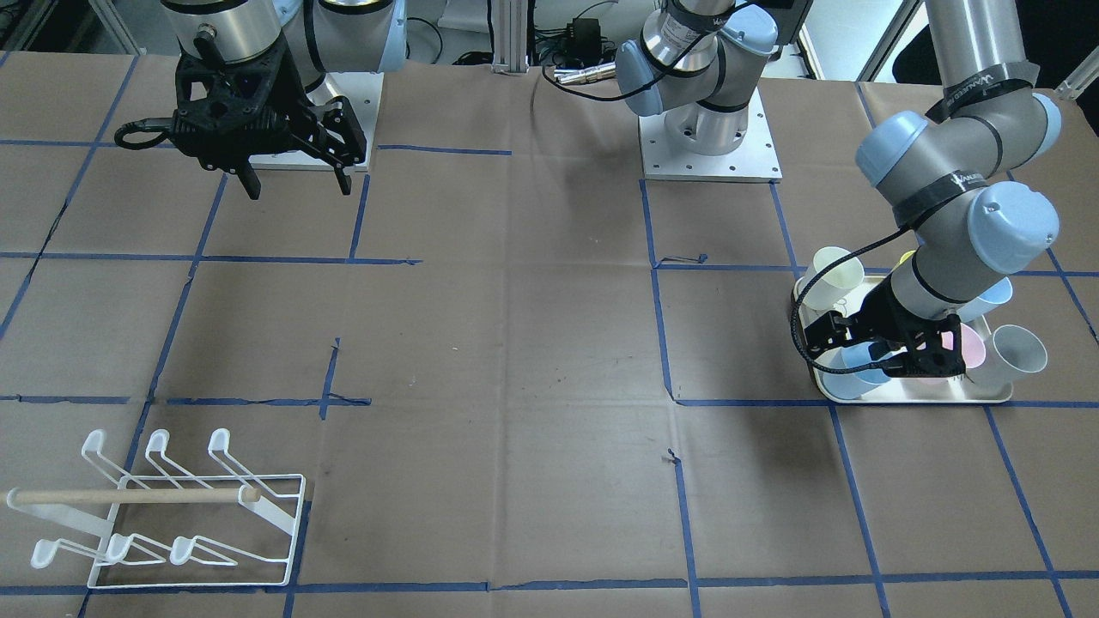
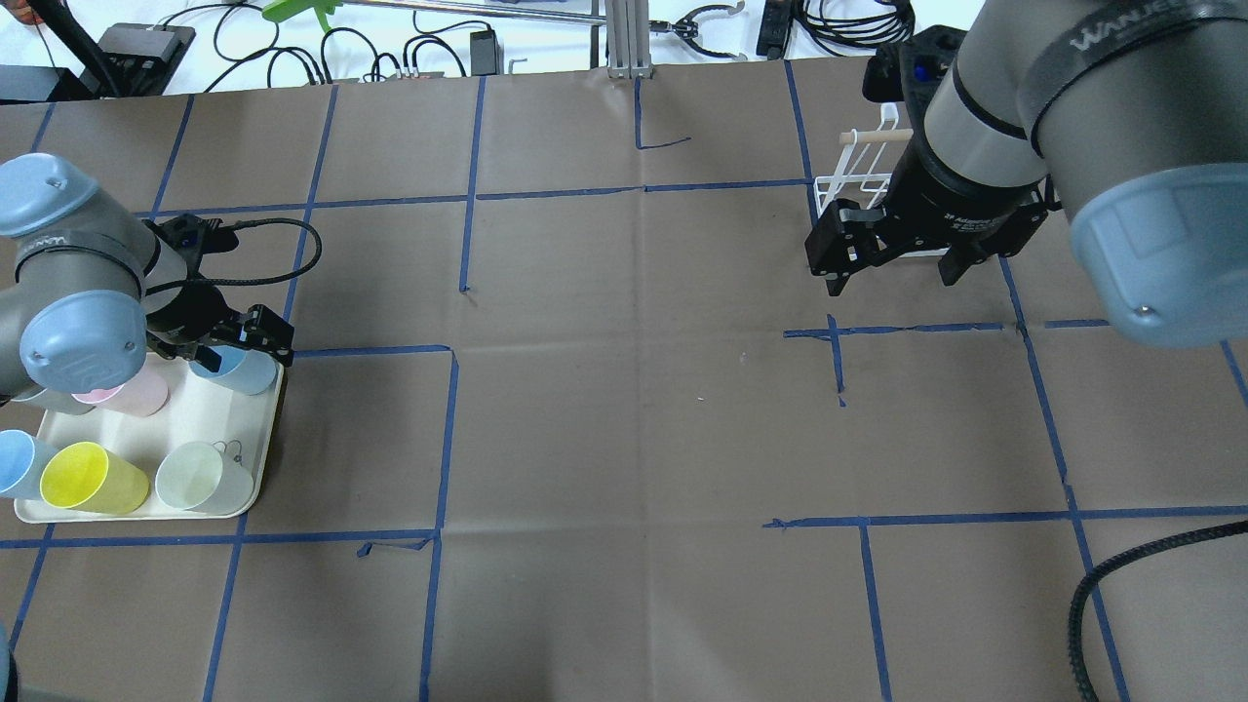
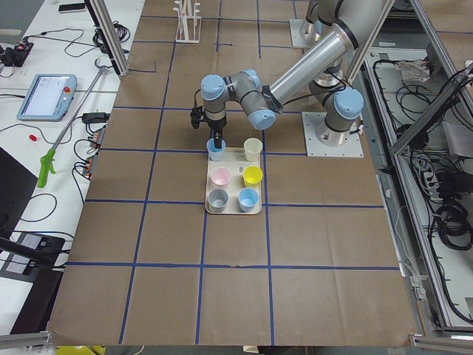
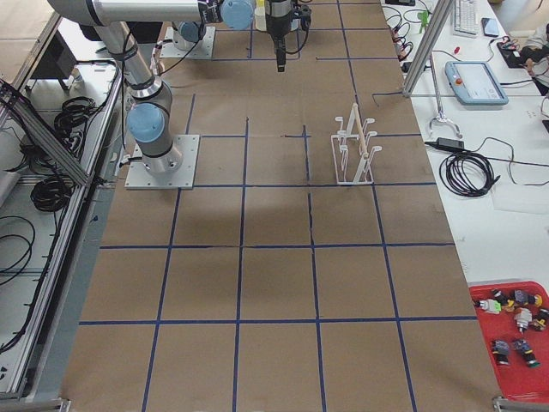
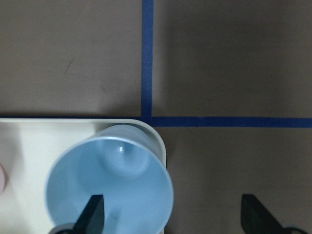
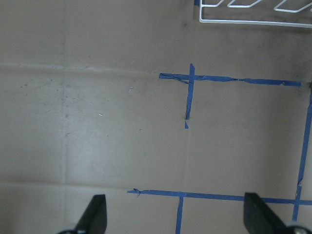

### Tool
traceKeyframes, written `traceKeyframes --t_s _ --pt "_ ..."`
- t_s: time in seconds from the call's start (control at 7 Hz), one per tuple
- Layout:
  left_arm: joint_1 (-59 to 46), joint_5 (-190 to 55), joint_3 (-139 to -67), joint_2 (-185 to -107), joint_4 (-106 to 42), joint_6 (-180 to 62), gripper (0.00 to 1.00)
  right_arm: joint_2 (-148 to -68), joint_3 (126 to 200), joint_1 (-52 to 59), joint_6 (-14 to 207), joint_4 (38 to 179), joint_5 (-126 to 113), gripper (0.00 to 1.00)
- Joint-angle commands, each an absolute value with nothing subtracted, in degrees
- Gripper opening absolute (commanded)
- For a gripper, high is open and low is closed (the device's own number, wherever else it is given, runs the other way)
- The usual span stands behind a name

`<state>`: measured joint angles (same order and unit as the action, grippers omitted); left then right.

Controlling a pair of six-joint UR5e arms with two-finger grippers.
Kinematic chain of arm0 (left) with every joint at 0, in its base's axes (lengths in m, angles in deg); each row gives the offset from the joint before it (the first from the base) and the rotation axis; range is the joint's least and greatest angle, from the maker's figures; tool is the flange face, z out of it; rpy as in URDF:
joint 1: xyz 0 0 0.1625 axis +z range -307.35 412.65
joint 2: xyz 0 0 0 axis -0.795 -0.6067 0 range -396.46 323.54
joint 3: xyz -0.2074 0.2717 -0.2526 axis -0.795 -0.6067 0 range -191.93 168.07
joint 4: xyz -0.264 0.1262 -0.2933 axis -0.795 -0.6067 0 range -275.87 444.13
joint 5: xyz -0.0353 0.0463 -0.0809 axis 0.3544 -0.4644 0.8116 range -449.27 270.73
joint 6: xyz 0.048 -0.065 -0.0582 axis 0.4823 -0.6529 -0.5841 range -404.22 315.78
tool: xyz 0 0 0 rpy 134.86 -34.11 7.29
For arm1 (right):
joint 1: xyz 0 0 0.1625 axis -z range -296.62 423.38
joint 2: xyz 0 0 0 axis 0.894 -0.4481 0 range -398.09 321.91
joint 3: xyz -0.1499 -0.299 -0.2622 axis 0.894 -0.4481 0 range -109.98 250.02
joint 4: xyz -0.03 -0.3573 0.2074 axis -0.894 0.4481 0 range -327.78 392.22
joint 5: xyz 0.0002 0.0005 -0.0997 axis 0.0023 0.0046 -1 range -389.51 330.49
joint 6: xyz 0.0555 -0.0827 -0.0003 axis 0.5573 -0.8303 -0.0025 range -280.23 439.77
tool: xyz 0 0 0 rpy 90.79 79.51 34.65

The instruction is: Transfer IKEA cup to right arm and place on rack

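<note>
A light blue cup (image 2: 234, 369) stands upright at the far corner of the cream tray (image 2: 195, 419). It also shows in the left wrist view (image 5: 109, 178). My left gripper (image 2: 249, 346) is open and lowered over this cup. One finger (image 5: 92, 214) is inside the cup and the other is outside, over the table. My right gripper (image 2: 892, 278) is open and empty, hovering above the table just in front of the rack (image 2: 858, 185). The white wire rack (image 1: 172, 515) with its wooden dowel holds no cups.
The tray also holds a yellow cup (image 2: 83, 478), a pale green cup (image 2: 195, 478), a pink cup (image 2: 136, 395), another blue cup (image 2: 19, 463) and a grey cup (image 1: 1017, 352). Blue tape lines grid the brown table. Cables lie beyond the far edge.
</note>
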<state>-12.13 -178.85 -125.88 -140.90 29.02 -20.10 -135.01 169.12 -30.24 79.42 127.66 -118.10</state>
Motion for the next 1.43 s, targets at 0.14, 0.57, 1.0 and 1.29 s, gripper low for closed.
traceKeyframes --t_s 0.14,0.57,1.0,1.29 --pt "-12.12 -182.00 -126.45 -141.58 29.91 -20.31 0.96 -134.95 169.16 -30.23 79.42 127.67 -118.10 1.00" --pt "-12.21 -181.47 -125.75 -141.67 29.82 -20.31 0.13 -134.86 169.08 -30.31 79.42 127.67 -118.10 1.00" --pt "-12.39 -181.12 -125.05 -140.45 29.64 -20.31 0.00 -134.77 169.08 -30.23 79.42 127.67 -118.10 1.00" --pt "-13.35 -181.47 -119.63 -137.99 23.19 -20.22 0.00 -134.69 169.17 -30.31 79.42 127.67 -118.10 1.00"
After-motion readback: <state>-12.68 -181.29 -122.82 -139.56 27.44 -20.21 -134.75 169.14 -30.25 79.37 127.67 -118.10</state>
